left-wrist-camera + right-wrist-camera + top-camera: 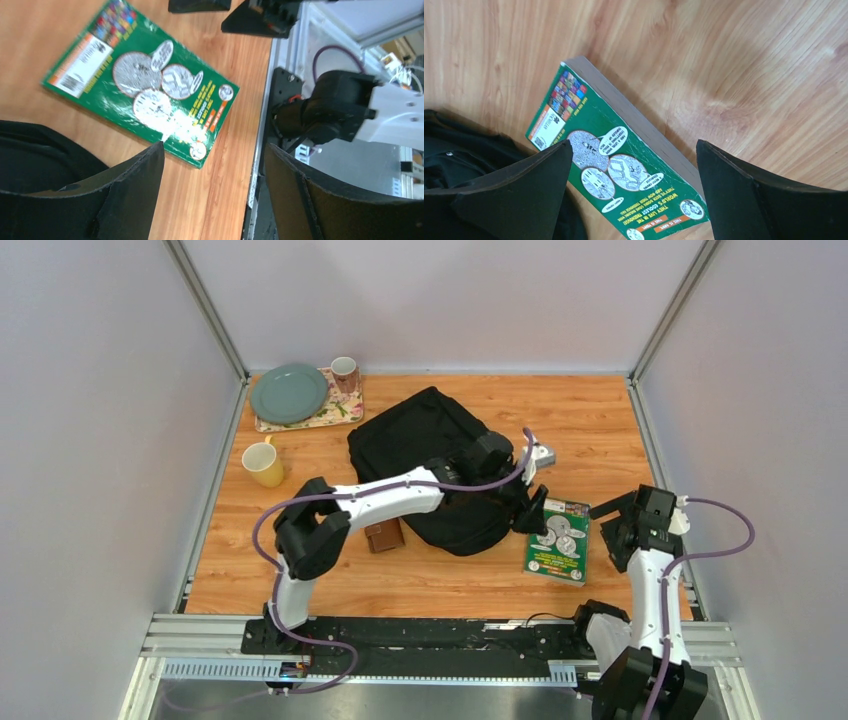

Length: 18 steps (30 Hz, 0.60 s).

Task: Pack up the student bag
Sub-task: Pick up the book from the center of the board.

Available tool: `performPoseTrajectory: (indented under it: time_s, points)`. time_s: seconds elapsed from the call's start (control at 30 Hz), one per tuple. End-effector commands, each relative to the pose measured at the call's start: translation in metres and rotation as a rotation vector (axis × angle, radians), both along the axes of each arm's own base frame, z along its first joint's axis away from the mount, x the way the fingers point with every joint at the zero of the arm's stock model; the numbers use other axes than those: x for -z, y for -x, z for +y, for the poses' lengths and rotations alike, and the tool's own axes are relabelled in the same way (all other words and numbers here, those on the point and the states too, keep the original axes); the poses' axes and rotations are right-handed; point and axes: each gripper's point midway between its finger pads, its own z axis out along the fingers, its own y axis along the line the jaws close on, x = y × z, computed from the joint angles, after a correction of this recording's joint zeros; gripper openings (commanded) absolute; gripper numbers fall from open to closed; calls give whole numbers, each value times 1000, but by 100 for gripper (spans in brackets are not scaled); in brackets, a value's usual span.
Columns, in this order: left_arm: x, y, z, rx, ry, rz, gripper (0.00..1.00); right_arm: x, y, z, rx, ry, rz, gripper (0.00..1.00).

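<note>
1. Right gripper gapes wide, holding nothing, near the green book lying right of the student bag.
2. Left gripper, spread and unloaded, hangs at the bag's right edge.
3. Brown wallet sits just beside its near-left side.
4. Yellow cup, plate and mug stand far-left; the tabletop runs bare far-right.

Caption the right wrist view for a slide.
Open right gripper hovers over a green paperback lying on the wooden table beside the black student bag.
</note>
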Motion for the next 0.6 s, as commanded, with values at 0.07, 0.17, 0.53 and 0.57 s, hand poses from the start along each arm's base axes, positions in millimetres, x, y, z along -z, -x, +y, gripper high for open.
performPoseTrajectory:
  time_s: [0.07,0.17,0.53,0.57]
  points:
    - [52,13,-14,-6,-128,112,81,8,-3,16,-93,-67,-37,97]
    - [66,10,-13,-67,-153,125,82,10,-2,20,-116,-73,-43,96]
    - [131,7,-19,-103,-278,231,83,39,3,37,-161,-160,-7,95]
    - [135,7,-19,-104,-289,238,83,42,3,37,-168,-161,-5,95]
